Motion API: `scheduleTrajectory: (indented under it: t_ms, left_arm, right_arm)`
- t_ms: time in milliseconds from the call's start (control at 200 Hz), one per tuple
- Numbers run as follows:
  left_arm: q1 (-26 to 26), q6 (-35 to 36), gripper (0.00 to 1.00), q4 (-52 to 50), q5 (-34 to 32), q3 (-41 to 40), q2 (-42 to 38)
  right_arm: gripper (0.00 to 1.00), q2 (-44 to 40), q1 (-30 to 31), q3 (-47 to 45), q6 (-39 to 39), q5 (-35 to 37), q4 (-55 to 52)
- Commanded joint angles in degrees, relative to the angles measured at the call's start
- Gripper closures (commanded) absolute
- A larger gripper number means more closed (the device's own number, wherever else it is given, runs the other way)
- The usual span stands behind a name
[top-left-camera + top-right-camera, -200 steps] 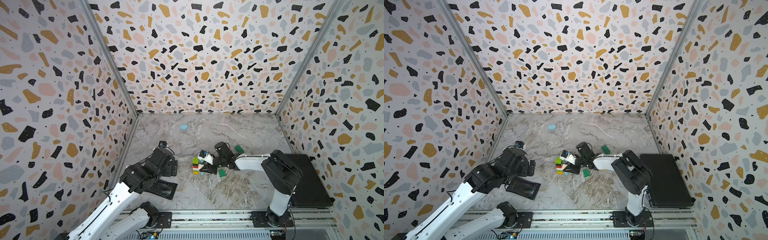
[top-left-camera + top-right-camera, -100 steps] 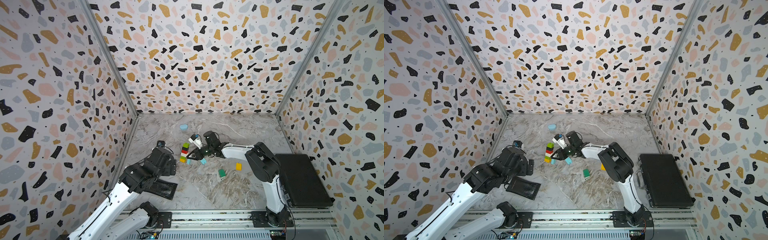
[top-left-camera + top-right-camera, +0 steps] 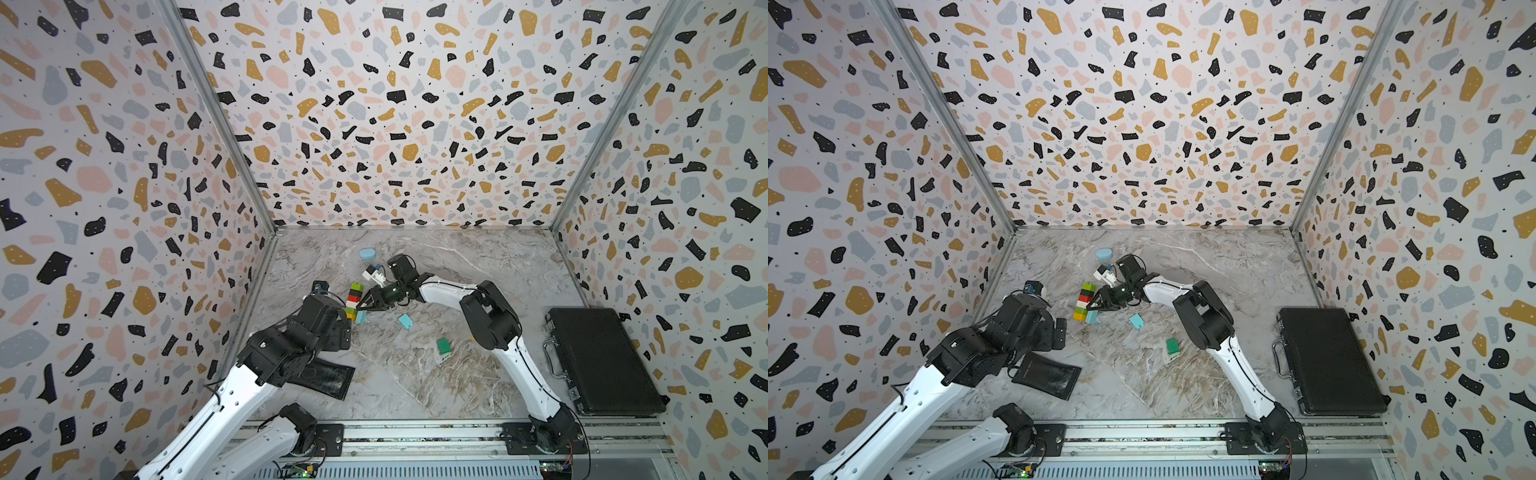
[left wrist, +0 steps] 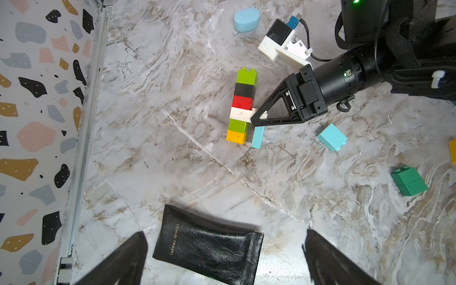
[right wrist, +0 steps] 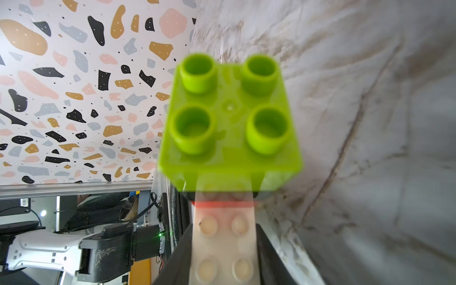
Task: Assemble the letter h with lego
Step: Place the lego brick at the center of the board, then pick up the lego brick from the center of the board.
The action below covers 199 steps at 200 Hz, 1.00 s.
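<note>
A lego stack point(image 4: 243, 106) lies flat on the marble: lime, black, red, white, lime, yellow. It shows in both top views point(image 3: 354, 301) point(image 3: 1084, 301). Its long white brick point(image 4: 240, 114) juts out sideways, and my right gripper point(image 4: 256, 118) is shut on that end. In the right wrist view the white brick point(image 5: 224, 241) sits between the fingers point(image 5: 177, 254), with the lime end brick point(image 5: 232, 118) beyond. A light blue brick point(image 4: 257, 137) hangs under the white one. My left gripper point(image 4: 225, 235) stands open to the front left of the stack, holding nothing.
Loose light blue point(image 4: 332, 137), dark green point(image 4: 409, 181) and yellow point(image 4: 452, 153) bricks lie to the right. A pale-blue oval lump point(image 3: 368, 253) sits behind. A black pouch point(image 3: 324, 376) lies under my left gripper, and a black case point(image 3: 602, 361) stands at the right wall.
My right arm has swung the stack leftward and toward the back, uncovering the loose light blue brick. The left arm has not moved.
</note>
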Motion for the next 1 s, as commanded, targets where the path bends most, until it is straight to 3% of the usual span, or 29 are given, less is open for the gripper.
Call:
scheduleTrajectory:
  t_ms: [0, 220, 501, 716, 906, 991]
  left_arm:
    - [0.4, -0.1, 0.01, 0.2, -0.5, -0.3, -0.7]
    - [0.4, 0.0, 0.01, 0.3, 0.1, -0.3, -0.7]
    - [0.4, 0.2, 0.01, 0.5, 0.6, -0.4, -0.8]
    - [0.4, 0.3, 0.01, 0.6, 0.9, -0.5, -1.0]
    - [0.5, 0.6, 0.01, 0.9, 1.7, -0.6, -1.1]
    - [0.4, 0.6, 0.01, 1.1, 2.4, -0.8, -1.1]
  right_arm:
    - [0.56, 1.2, -0.1, 4.4, -0.2, -1.4, -7.0]
    - [0.43, 3.8, -0.5, 10.0, -5.6, 1.8, -16.9]
    - [0.26, -2.4, -2.0, 5.3, -10.4, 12.7, -20.7]
    - [0.2, -15.0, -2.4, -7.1, -12.4, 27.5, -15.5]
    - [0.16, -37.1, -2.8, -35.3, -12.4, 42.6, 5.5]
    - [0.15, -45.5, -3.8, -44.7, -13.2, 52.0, 5.7]
